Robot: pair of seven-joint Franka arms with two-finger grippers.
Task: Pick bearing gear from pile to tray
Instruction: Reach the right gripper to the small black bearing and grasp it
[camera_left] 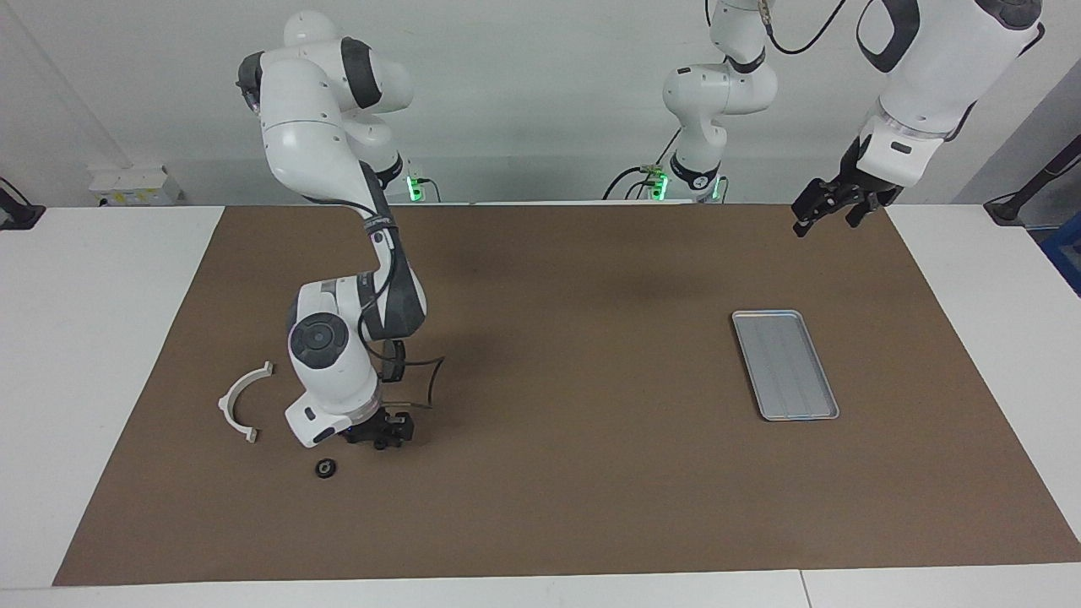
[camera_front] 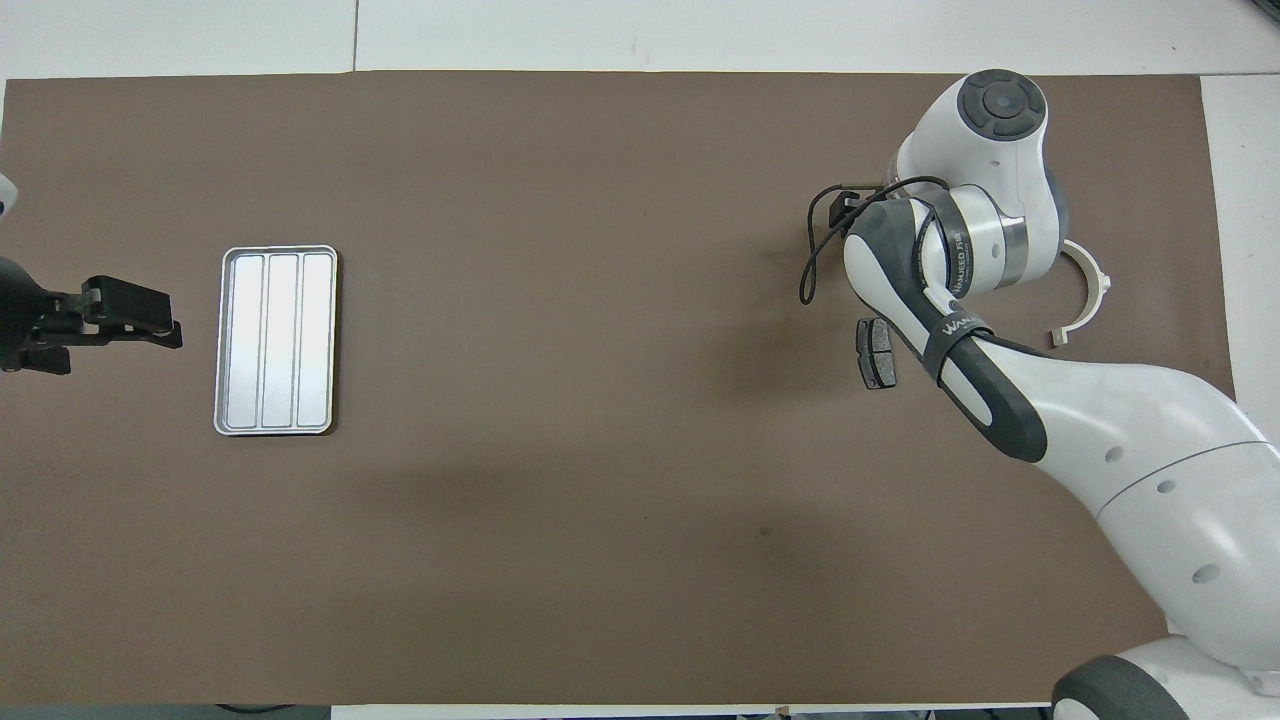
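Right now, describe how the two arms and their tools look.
Both arms are glossy white with dark grey joint bands. The right arm has a round grey end cap, printed lettering on a grey strap and a looping black cable. Right tool and left tool are black.

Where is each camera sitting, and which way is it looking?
Facing view: high across the table, looking at the robots; the whole right arm and the left arm's lower part show, the right gripper low over the pile, the left gripper raised, waiting.
Overhead view: high above the robots' end, looking steeply down; the right arm and the left gripper's tip show.
Both share the tray, the white arc and the brown mat, turned half around.
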